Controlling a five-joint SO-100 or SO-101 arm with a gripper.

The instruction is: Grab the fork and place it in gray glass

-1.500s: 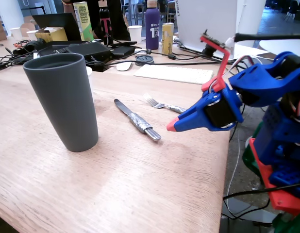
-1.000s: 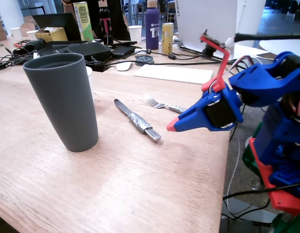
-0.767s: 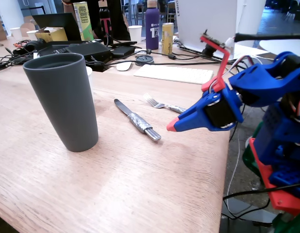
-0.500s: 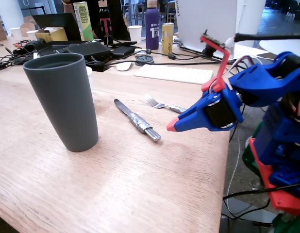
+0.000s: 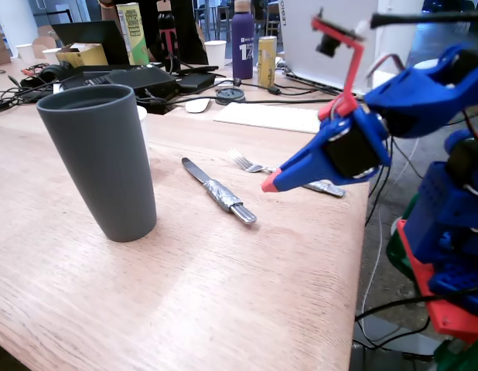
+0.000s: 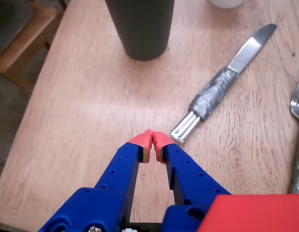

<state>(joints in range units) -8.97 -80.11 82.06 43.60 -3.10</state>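
The fork [image 5: 258, 167] lies flat on the wooden table, tines toward the far left, its tape-wrapped handle partly hidden behind my gripper in the fixed view. In the wrist view the fork [image 6: 298, 140] runs along the right edge. The gray glass [image 5: 100, 158] stands upright at the left; only its base [image 6: 141, 26] shows at the top of the wrist view. My blue gripper [image 5: 268, 185] with red tips hangs above the table, right of the knife and in front of the fork handle. In the wrist view the gripper [image 6: 152, 140] is shut with its tips touching, holding nothing.
A tape-wrapped knife [image 5: 217, 192] lies between glass and fork, also the knife [image 6: 222, 84] in the wrist view. A white keyboard [image 5: 270, 116], bottles, cans, cables and paper cups crowd the far side. The table's edge [image 5: 355, 255] runs close by the arm's base.
The arm has lifted and swung slightly up and left, so the end of the fork's handle now shows below the gripper. Cutlery and glass have not moved.
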